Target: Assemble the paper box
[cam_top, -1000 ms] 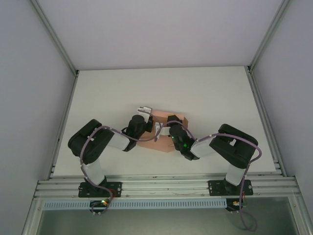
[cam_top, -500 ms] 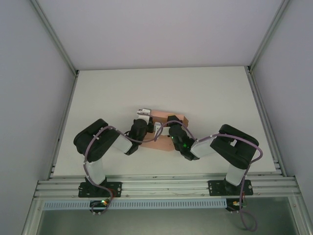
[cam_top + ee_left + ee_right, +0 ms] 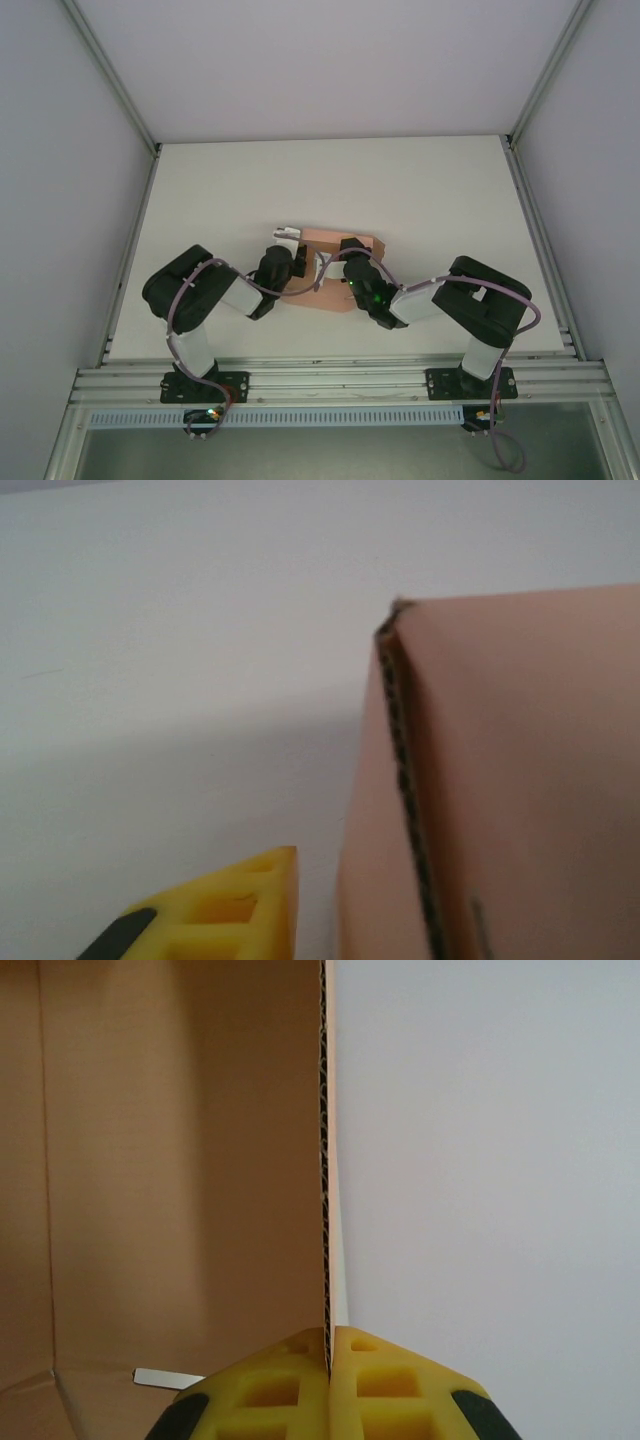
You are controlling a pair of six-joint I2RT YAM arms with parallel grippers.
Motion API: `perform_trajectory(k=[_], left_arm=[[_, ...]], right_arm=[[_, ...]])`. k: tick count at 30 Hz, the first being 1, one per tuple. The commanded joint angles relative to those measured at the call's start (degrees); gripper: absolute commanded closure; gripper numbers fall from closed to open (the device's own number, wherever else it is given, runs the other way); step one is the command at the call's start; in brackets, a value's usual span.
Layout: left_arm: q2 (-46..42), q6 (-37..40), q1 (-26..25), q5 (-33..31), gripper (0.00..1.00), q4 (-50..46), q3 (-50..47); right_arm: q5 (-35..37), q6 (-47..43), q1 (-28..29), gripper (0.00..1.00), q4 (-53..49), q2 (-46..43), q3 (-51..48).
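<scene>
Salmon-pink corrugated card paper box point(image 3: 322, 239) rests on the white table point(image 3: 430, 200), partly erected, with walls up and the top open. The right gripper point(image 3: 328, 1345) is over the box's right part. Its yellow fingers are pinched together on the top edge of one upright wall, with the box interior point(image 3: 180, 1160) to the left of that wall. The left gripper point(image 3: 287, 236) is just off the box's left far corner. One yellow finger point(image 3: 235, 910) shows beside the box's outer corner point(image 3: 520, 780), with nothing between the fingers, and they read as slightly open.

Likely step is squaring the walls. The right pinch should stay low and straight on the wall, since thin card creases easily. The left should push flat against the outer face, not the corner edge, so the box doesn't slide or skew.
</scene>
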Motion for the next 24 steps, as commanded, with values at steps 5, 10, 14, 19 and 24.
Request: perform_trajectory(k=[5, 10, 14, 19, 24], left_arm=[[-1.08, -3.11, 0.33, -16.7, 1.0, -4.34, 4.06], [-1.22, -0.4, 0.46, -11.83, 1.0, -4.64, 3.1], [-4.12, 0.01, 0.21, -7.22, 0.42, -2.49, -0.35], [-10.19, 0.28, 0.56, 1.54, 0.23, -5.55, -2.61], [-11.62, -0.66, 1.04, 0.39, 0.29, -9.34, -1.68]], right_arm=[[1.03, 3.15, 0.11, 1.0, -6.66, 0.38, -0.42], [1.05, 4.29, 0.05, 1.0, -8.18, 0.05, -0.58], [1.55, 4.36, -0.02, 1.0, -9.2, 0.2, -0.06], [2.18, 3.35, -0.47, 1.0, -8.86, 1.47, 1.24], [2.07, 3.13, -0.44, 1.0, -8.82, 1.81, 2.48]])
